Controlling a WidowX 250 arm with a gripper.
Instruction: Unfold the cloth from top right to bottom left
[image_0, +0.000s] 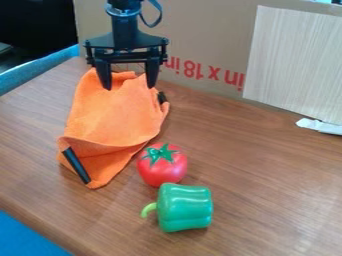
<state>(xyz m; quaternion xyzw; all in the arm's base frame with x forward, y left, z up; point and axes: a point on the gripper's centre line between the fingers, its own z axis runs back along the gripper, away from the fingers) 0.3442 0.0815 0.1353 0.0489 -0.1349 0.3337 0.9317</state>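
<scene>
The gripper (128, 86) hangs at the upper left over the far end of the orange cloth (117, 115), its two fingers spread wide with the cloth bunched up between them. The cloth lies on the wooden table, long and narrow, with wrinkles at its far end. Its near end is folded over, and a black strip (77, 165) shows at the near left corner. Another small dark piece (161, 97) shows at the cloth's right edge, just right of the gripper. Whether the fingertips touch the cloth cannot be told.
A red tomato (162, 164) sits right beside the cloth's near right edge, with a green pepper (185, 207) in front of it. Cardboard (200, 30) with a pale panel (297, 62) stands along the back. A white scrap (319, 126) lies at the right edge of the table (267, 190).
</scene>
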